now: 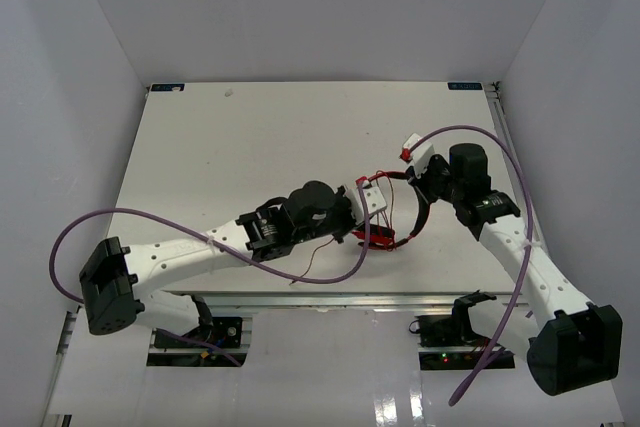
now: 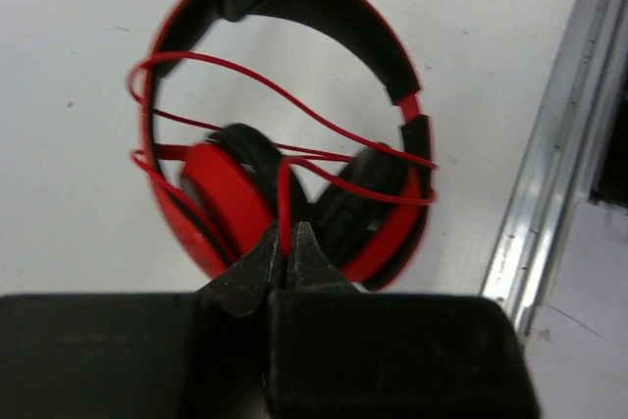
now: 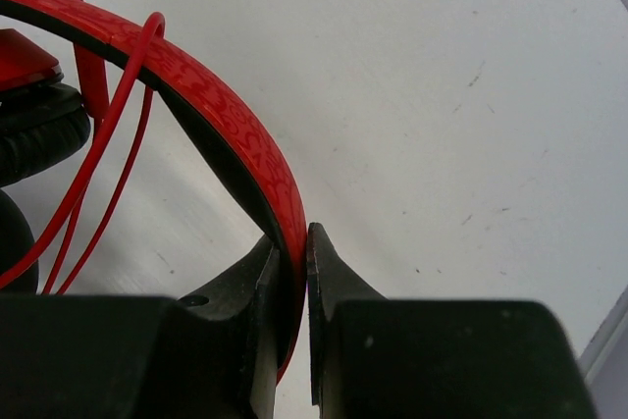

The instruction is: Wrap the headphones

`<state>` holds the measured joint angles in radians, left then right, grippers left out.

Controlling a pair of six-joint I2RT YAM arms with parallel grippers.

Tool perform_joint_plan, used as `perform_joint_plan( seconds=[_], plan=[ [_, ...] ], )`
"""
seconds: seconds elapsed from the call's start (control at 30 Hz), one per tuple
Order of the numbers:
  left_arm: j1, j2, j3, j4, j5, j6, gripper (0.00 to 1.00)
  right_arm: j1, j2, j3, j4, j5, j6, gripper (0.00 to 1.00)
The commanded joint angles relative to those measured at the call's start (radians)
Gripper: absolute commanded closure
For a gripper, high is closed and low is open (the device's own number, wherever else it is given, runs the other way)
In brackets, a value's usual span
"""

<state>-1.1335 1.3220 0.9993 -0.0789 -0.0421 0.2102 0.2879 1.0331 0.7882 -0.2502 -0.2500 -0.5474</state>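
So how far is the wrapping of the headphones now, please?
Done: several turns of the cable already cross the headphones. In hand: the right gripper clamps the headband, the left gripper pinches the cable near the earcups. Left: winding the rest; how much is loose I cannot tell.

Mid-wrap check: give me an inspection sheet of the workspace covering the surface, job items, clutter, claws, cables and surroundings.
Surface: white table, a few small dark specks.
Job's things: red headphones held up between the two arms; thin red cable looped several times across band and earcups.
Clutter: nothing seen.
Grippers: left claw shut on the thin red cable; right claw shut on the headband.
Cables: purple robot cables arc over each arm, left and right, apart from the headphones.
Surroundings: white enclosure walls; aluminium rail along the table edge.
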Motion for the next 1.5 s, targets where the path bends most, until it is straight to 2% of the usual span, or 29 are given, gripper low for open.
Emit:
perform_joint_plan(
  seconds=[0.0, 0.23, 0.53, 0.73, 0.9, 1.13, 1.27, 1.47],
  plan=[
    [0.060, 0.009, 0.093, -0.042, 0.005, 0.070, 1.00, 0.012, -0.039, -0.016, -0.005, -0.118, -0.015, 0.92],
    [0.100, 0.077, 0.198, -0.098, -0.008, 0.133, 1.00, 0.025, -0.046, -0.036, -0.021, -0.141, -0.010, 0.92],
    [0.169, 0.145, 0.193, -0.066, -0.026, 0.150, 1.00, 0.042, -0.099, -0.032, -0.058, -0.202, 0.007, 0.92],
    [0.227, 0.172, 0.180, -0.005, 0.034, 0.084, 0.98, 0.042, -0.125, -0.013, -0.104, -0.298, 0.023, 0.92],
    [0.250, 0.149, 0.127, 0.069, 0.105, 0.037, 0.83, 0.042, -0.122, 0.006, -0.130, -0.337, 0.038, 0.92],
    [0.297, 0.066, -0.005, 0.181, 0.216, -0.068, 0.67, 0.042, -0.102, 0.045, -0.146, -0.377, 0.085, 0.92],
    [0.333, 0.006, -0.117, 0.298, 0.306, -0.164, 0.54, 0.042, -0.086, 0.102, -0.168, -0.421, 0.117, 0.92],
    [0.383, -0.026, -0.299, 0.520, 0.417, -0.271, 0.48, 0.040, -0.080, 0.169, -0.192, -0.455, 0.156, 0.92]
  ],
)
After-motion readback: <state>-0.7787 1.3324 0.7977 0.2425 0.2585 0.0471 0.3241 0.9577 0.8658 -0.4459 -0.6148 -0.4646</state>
